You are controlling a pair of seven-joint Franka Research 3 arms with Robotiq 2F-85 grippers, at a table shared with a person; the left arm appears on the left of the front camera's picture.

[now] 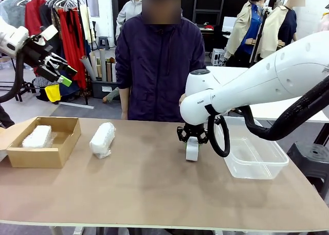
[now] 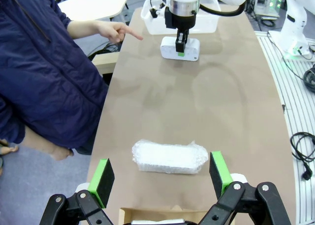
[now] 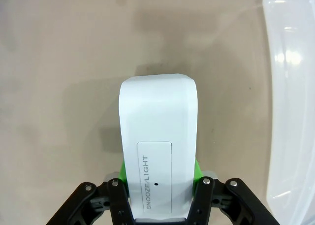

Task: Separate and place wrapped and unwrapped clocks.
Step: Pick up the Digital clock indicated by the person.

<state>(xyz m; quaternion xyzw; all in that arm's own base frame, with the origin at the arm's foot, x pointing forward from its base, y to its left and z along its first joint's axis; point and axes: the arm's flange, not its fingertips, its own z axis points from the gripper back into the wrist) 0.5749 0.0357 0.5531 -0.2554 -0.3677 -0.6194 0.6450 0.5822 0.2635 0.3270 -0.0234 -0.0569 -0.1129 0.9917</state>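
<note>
Two wrapped clocks sit toward the left of the front view. One wrapped clock (image 1: 37, 136) lies inside the open cardboard box (image 1: 43, 157) at the table's (image 1: 128, 194) left edge, and the other wrapped clock (image 1: 102, 139) lies on the bare tabletop just right of that box. In the upper left of the frame the left gripper (image 1: 66, 74) hangs in the air, green pads spread wide and holding nothing. Behind the table's middle stands a person, whose hand (image 2: 115, 32) in the left wrist view points a finger toward the unwrapped clock (image 1: 192, 149). That clock stands on edge right of centre, pinched between the pads of the right gripper (image 1: 192, 142), which reaches straight down. Just to its right sits a clear plastic tub (image 1: 257, 167).
</note>
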